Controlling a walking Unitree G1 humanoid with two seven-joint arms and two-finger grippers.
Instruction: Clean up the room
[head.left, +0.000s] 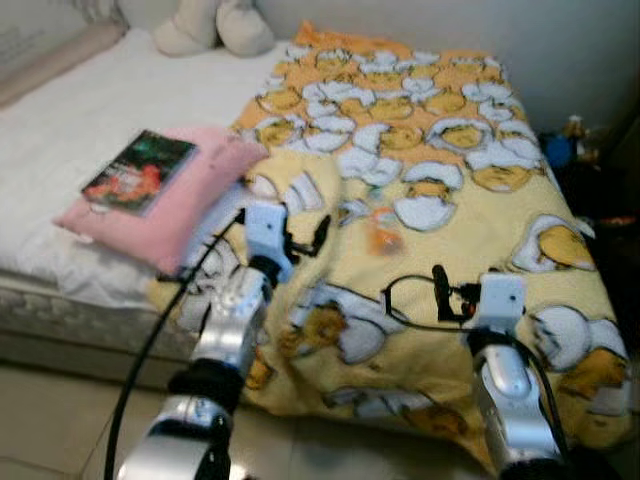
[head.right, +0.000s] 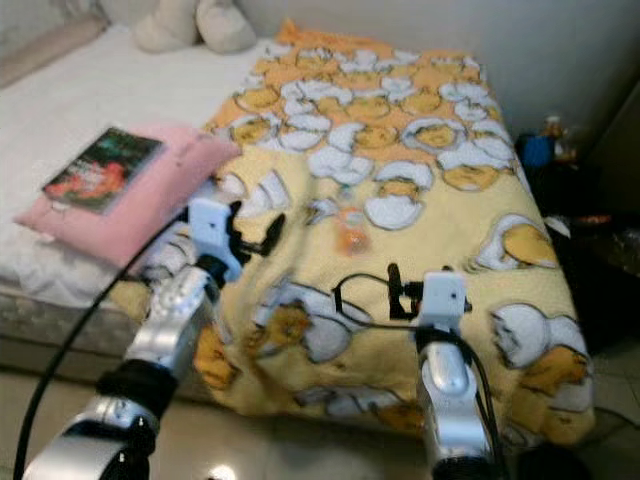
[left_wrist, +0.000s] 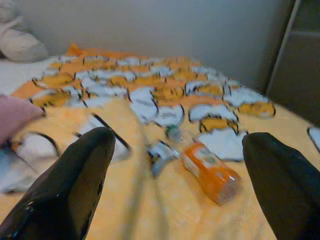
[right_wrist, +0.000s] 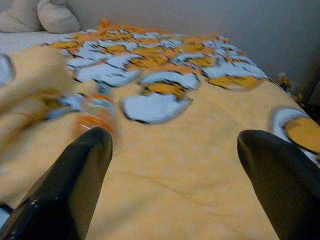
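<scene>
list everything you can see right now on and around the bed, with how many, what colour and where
blanket: one, yellow with white and orange chick print, spread over the bed's right side
bottle: one, orange, lying on the blanket's middle
pillow: one, pink, on the bed's left part, beside the blanket
book: one, dark cover with red and green, on the pillow
cushions: two, cream, at the bed's far end
sheet: one, white, left side of the bed
left claw: one, black fingers, open, over the blanket near the pillow
right claw: one, black fingers, open, over the blanket's near part

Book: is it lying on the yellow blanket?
No, the book lies on the pink pillow, beside the yellow blanket.
</scene>
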